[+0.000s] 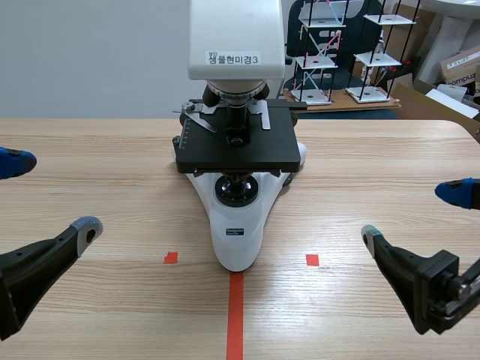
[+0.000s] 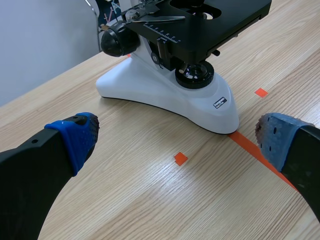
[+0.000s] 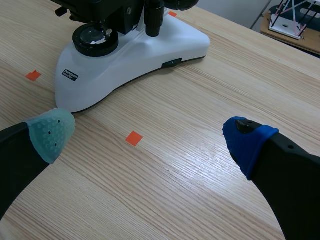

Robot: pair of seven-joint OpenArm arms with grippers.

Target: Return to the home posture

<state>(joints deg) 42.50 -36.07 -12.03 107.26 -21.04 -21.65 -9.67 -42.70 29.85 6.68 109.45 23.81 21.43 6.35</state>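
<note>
At the middle of the wooden table (image 1: pixel 112 142), a white and black microscope (image 1: pixel 236 225), upright, narrow end of the base toward the robot. Low and to the left of the microscope, well apart from it: left gripper (image 1: pixel 51 195), fingers spread wide, nothing between the dotted pads, above bare wood. Low and to the right of the microscope, likewise well apart: right gripper (image 1: pixel 414 216), released too, grey-green pad nearer the microscope, blue pad farther out, grasping nothing. Near the base on either side, small orange-red squares (image 1: pixel 171 258). From the tip of the base toward the robot, an orange-red tape line (image 1: pixel 235 315). Behind the microscope, past the table's far edge, white shelf models (image 1: pixel 322 52) on thin rods.
</note>
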